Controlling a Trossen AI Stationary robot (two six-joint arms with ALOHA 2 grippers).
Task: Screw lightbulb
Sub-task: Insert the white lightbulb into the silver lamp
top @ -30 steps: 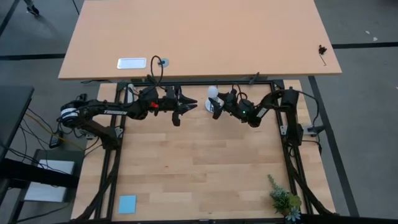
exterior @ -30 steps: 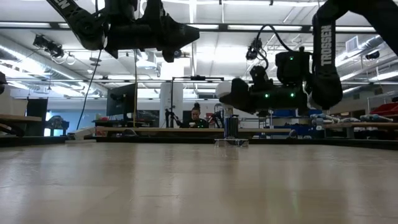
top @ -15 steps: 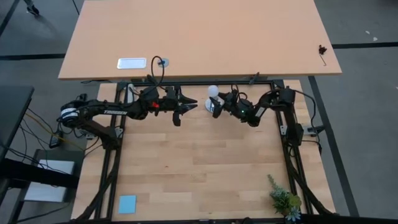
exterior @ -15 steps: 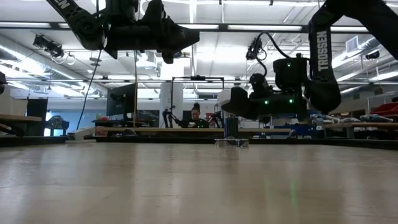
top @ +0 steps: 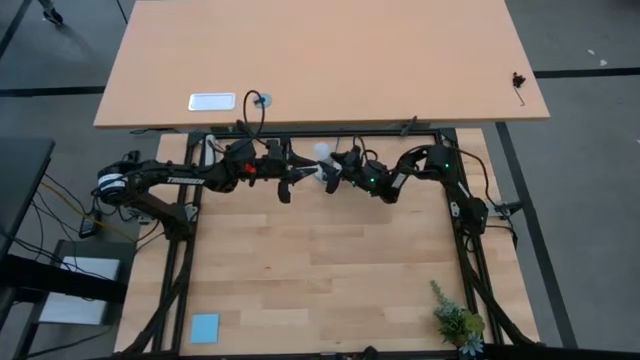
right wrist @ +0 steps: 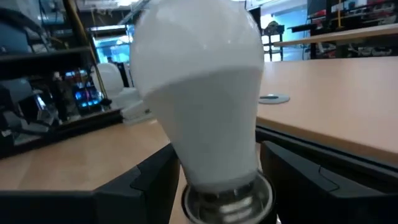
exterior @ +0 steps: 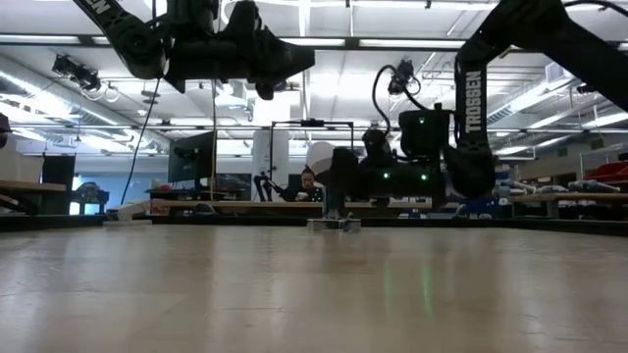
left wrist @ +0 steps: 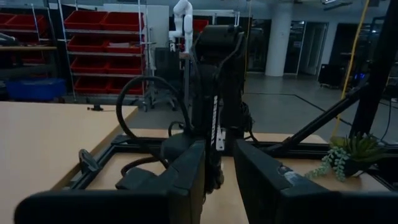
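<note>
The right gripper holds the lamp stand on the table, with the lightbulb sitting in it, close beside the left gripper, whose narrow fingers are part open and empty; screwing in is still left

"TROSSEN" on right arm

Long ceiling lights shine over a big room. Red storage bins fill shelves. A light wooden table stands on grey floor. Maybe 1 person sits far back.
</note>
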